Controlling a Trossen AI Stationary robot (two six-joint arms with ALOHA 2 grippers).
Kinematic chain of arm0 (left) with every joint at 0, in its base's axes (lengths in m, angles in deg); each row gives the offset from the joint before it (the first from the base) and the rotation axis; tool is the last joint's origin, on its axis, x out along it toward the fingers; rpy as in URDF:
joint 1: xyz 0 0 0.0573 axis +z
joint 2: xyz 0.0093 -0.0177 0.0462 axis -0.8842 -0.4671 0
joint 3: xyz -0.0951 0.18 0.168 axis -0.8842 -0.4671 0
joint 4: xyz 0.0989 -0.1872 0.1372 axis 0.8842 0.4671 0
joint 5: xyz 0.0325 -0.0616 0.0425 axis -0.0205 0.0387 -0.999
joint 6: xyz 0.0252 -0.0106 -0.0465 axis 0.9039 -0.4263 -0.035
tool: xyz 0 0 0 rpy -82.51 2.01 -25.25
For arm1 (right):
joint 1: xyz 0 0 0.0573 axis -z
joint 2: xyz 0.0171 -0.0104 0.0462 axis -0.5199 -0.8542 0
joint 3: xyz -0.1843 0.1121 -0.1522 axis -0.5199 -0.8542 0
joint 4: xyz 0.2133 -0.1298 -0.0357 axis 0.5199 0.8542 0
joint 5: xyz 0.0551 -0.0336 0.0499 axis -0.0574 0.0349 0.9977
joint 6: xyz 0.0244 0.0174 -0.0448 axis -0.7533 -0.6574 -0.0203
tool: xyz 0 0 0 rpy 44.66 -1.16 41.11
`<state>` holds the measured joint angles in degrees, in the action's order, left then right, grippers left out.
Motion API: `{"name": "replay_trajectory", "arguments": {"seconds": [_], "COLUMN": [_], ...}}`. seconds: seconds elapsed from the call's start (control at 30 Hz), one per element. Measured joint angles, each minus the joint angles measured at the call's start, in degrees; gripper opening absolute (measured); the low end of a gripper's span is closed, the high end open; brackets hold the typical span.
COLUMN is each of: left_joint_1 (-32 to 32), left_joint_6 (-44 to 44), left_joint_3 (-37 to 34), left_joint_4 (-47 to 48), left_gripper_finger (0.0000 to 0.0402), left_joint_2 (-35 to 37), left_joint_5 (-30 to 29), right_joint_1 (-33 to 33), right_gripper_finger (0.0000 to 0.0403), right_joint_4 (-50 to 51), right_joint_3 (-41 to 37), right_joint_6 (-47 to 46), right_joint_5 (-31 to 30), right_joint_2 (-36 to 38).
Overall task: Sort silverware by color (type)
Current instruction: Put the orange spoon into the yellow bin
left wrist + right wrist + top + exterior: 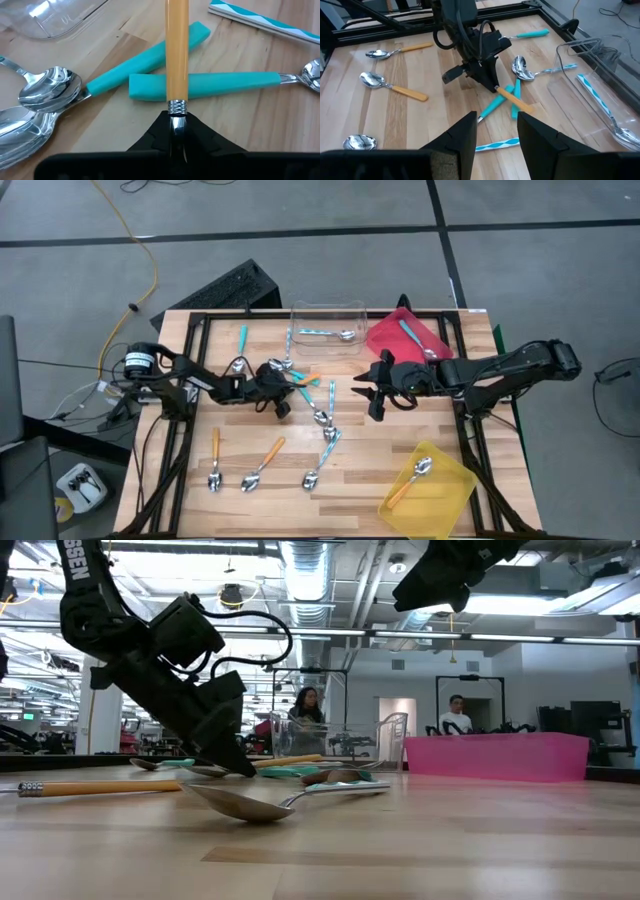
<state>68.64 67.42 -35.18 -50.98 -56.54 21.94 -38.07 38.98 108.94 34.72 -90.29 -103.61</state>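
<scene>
An orange-handled spoon [177, 50] lies across the handles of two teal spoons [150, 60] [210, 85] in the middle of the table. My left gripper [176, 125] is down at the table, shut on it, and shows in the right wrist view [492, 86] too. Two metal spoon bowls [50, 87] rest on the wood beside it. My right gripper [372, 392] hangs open above the table, right of the pile, with nothing between its fingers [465, 132]. My left gripper pinches the orange spoon at its metal neck [176, 111], just behind the ribbed ferrule; the fingers hide the bowl. The fingers slant down from the table's left and lie along the spoon. The orange handle [516, 103] points away from them and rests over the two teal handles.
At the far edge a clear tray [327, 310] holds a striped spoon and a red tray [385, 340] a teal one. A yellow tray [450, 490] at the near right holds an orange spoon. Two orange spoons [214, 458] [263, 465] and a striped one [322, 458] lie near the front.
</scene>
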Motion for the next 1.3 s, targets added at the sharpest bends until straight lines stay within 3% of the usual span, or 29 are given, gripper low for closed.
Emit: {"name": "replay_trajectory", "arguments": {"seconds": [0.2,0.4,0.77,1.1,1.3], "left_joint_1": [-1.2,-3.6,-11.7,-20.5,-23.6], "left_joint_6": [-0.5,-0.6,1.5,10.5,15.0], "left_joint_3": [-0.3,-0.2,-0.2,-0.1,-0.1], "left_joint_4": [1.2,4.6,8.2,1.5,-4.5], "left_gripper_finger": [0.0011,0.0011,0.0010,0.0010,0.0010], "left_joint_2": [3.9,12.2,30.8,39.9,40.1], "left_joint_5": [1.9,1.0,-9.4,-11.4,-8.7], "right_joint_1": [-1.1,-3.6,-10.9,-15.3,-14.7], "right_gripper_finger": [0.0164,0.0164,0.0164,0.0164,0.0164], "right_joint_4": [-0.6,-0.5,-3.6,-8.7,-19.7], "right_joint_3": [0.0,0.0,0.0,0.0,0.1], "right_joint_6": [-0.7,-0.7,0.6,0.8,10.6], "right_joint_5": [0.0,0.0,0.0,-0.1,-2.2], "right_joint_2": [0.0,0.1,0.3,-0.4,-5.1]}}
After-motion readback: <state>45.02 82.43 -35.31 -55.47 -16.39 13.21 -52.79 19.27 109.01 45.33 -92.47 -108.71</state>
